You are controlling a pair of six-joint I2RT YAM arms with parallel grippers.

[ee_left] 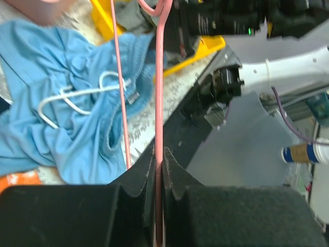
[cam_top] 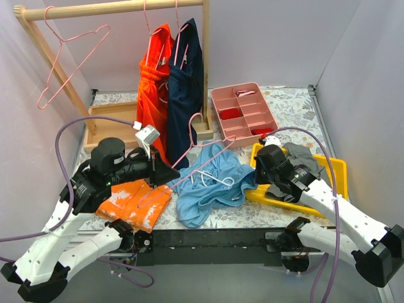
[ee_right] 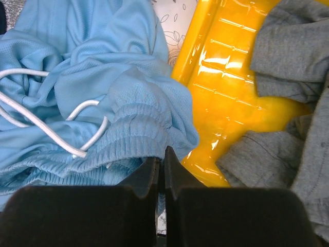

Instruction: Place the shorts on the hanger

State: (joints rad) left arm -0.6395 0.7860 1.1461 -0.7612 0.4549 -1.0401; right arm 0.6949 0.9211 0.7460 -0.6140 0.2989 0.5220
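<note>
The light blue shorts (cam_top: 208, 183) lie crumpled on the table's middle, white drawstring (ee_left: 77, 100) on top. A pink wire hanger (cam_top: 208, 154) slants over them. My left gripper (cam_top: 175, 175) is shut on the hanger's wire (ee_left: 160, 77), which runs straight up between its closed jaws (ee_left: 159, 154). My right gripper (cam_top: 254, 178) is at the shorts' right edge beside the yellow tray. In the right wrist view it (ee_right: 164, 154) is shut, the gathered waistband (ee_right: 128, 134) meeting its fingertips and a thin strip of blue fabric showing between the jaws.
A yellow tray (cam_top: 338, 170) at right holds a grey garment (cam_top: 303, 154). Orange shorts (cam_top: 136, 199) lie at front left. The wooden rack (cam_top: 113, 7) behind carries hung orange (cam_top: 154, 76) and navy (cam_top: 189, 69) shorts and a bare pink hanger (cam_top: 69, 63). A pink compartment tray (cam_top: 243, 110) sits behind.
</note>
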